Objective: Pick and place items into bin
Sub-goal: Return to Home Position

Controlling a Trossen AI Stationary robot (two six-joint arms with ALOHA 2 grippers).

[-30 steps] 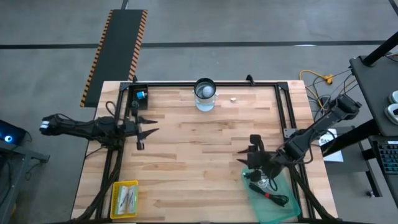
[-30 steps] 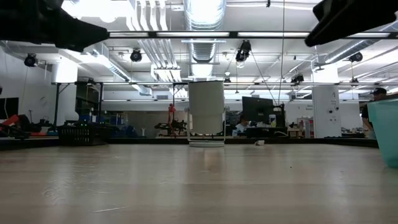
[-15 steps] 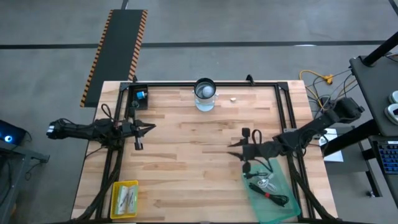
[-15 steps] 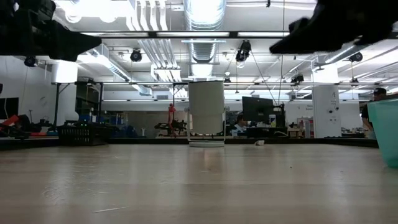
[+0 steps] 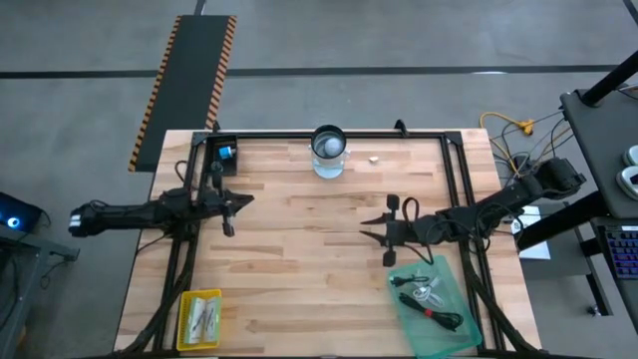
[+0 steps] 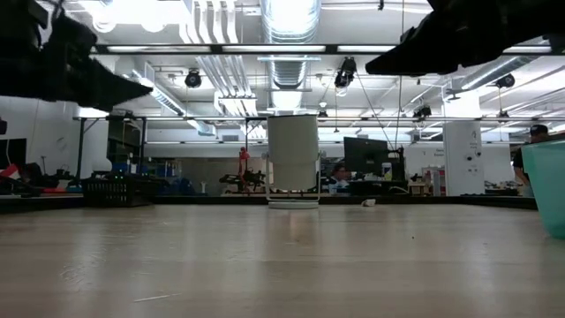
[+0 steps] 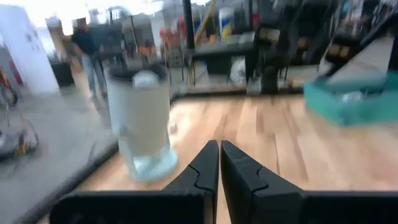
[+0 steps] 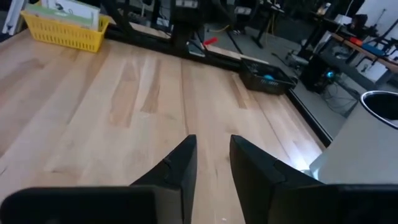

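Observation:
The green bin (image 5: 435,311) sits at the table's near right; a black cable (image 5: 437,318) and small white bits (image 5: 426,291) lie in it. A tiny white item (image 5: 374,158) rests on the wood near the far edge, right of the white container (image 5: 328,150). White packets (image 5: 199,317) stand in a yellow basket at the near left. My right gripper (image 5: 375,227) hovers open over the table's middle, just left and far of the bin, holding nothing. My left gripper (image 5: 242,202) hangs shut above the left part of the table, fingers together in its wrist view (image 7: 219,155).
A black frame (image 5: 329,136) runs along the far and side edges. A small black box (image 5: 221,155) with a blue object sits at the far left corner. Bare wood (image 5: 299,259) lies between the two grippers. The bin's wall (image 6: 546,190) shows at the low view's right.
My right gripper has drawn away from above the bin, moving toward the table's left and far side, and now stands over the middle of the table. The things in the bin have stayed put.

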